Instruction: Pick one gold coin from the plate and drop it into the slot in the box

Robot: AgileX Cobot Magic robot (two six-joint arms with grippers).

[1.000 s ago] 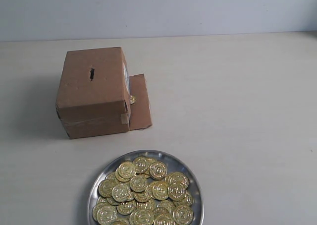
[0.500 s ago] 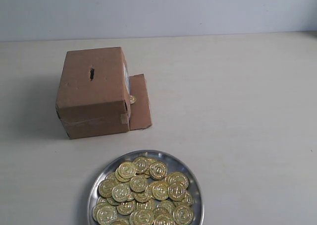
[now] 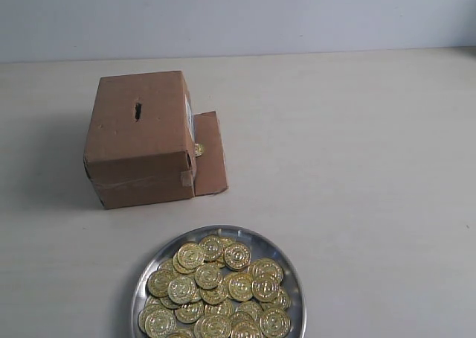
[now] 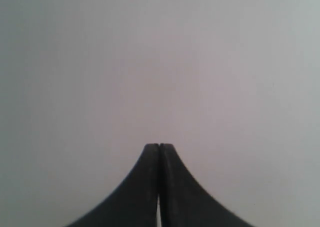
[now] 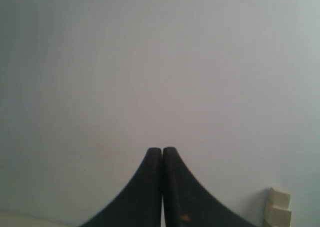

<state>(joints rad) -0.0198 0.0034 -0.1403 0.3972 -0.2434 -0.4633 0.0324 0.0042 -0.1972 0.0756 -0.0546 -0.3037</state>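
The round silver plate (image 3: pixel 291 271) lies at the front of the table, heaped with several gold coins (image 3: pixel 216 289). Behind it to the left stands the brown cardboard box (image 3: pixel 140 138), with the dark box slot (image 3: pixel 137 112) cut in its top. One gold coin (image 3: pixel 198 150) lies on the box's loose side flap (image 3: pixel 211 155). Neither gripper appears in the exterior view. My left gripper (image 4: pixel 159 146) is shut with nothing in it, facing a plain pale wall. My right gripper (image 5: pixel 162 149) is likewise shut and holds nothing.
The beige table (image 3: pixel 357 167) runs back to a pale wall. A small cream stepped block (image 5: pixel 278 207) shows low in the right wrist view.
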